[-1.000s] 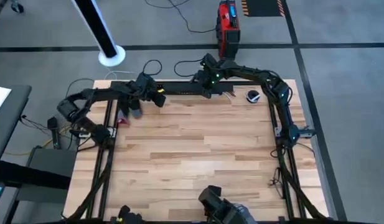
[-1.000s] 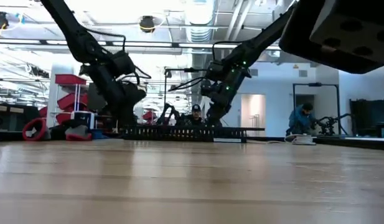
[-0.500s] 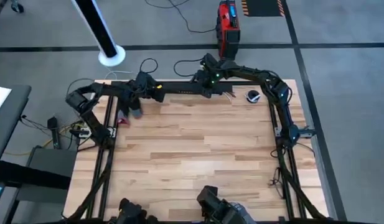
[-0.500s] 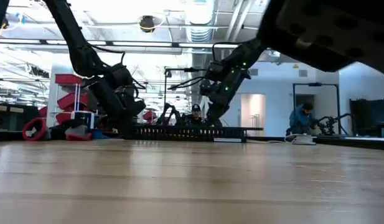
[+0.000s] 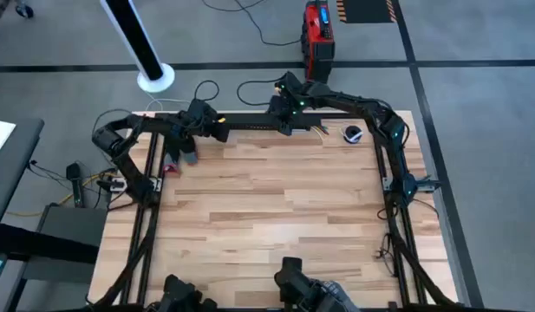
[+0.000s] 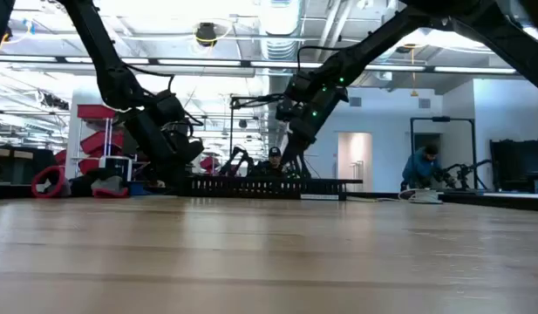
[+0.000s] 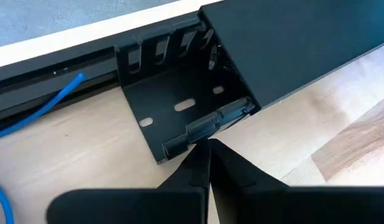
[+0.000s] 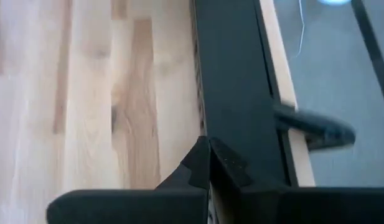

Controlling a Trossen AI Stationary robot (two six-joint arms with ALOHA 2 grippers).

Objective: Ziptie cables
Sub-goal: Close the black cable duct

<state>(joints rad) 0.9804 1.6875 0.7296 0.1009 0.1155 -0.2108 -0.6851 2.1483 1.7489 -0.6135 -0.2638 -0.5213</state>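
Note:
A long black comb-slotted channel (image 5: 267, 124) lies along the table's far edge, with a flat black cover strip (image 7: 291, 50) lying on it. The channel's open left end (image 7: 179, 112) shows uncovered. One blue wire of the cables (image 7: 48, 106) lies on the table beside that end; more cable ends show at the channel's right end. My left gripper (image 7: 208, 143) is shut, its tips at the channel's left end. My right gripper (image 8: 208, 140) is shut above the cover strip (image 8: 232, 93), near the channel's middle (image 5: 284, 117). My left gripper's shut fingertips stand at the near wall (image 7: 204, 124) of the channel's left end, coming slanting down from the near left. Whether they touch it, I cannot tell. My right gripper's shut fingertips are over the cover strip's near edge (image 8: 201, 124), pointing down; whether they touch cannot be told.
A round black-and-white object (image 5: 353, 133) lies right of the channel. A small red thing (image 5: 172, 169) and a grey object (image 5: 187, 156) sit near the table's left edge. Bare wood (image 5: 276, 217) stretches toward the near edge.
My left gripper has moved a little toward the far edge, up to the channel's left end, and its arm's elbow has swung inward. My right gripper has shifted slightly left along the channel. The channel has stayed in place.

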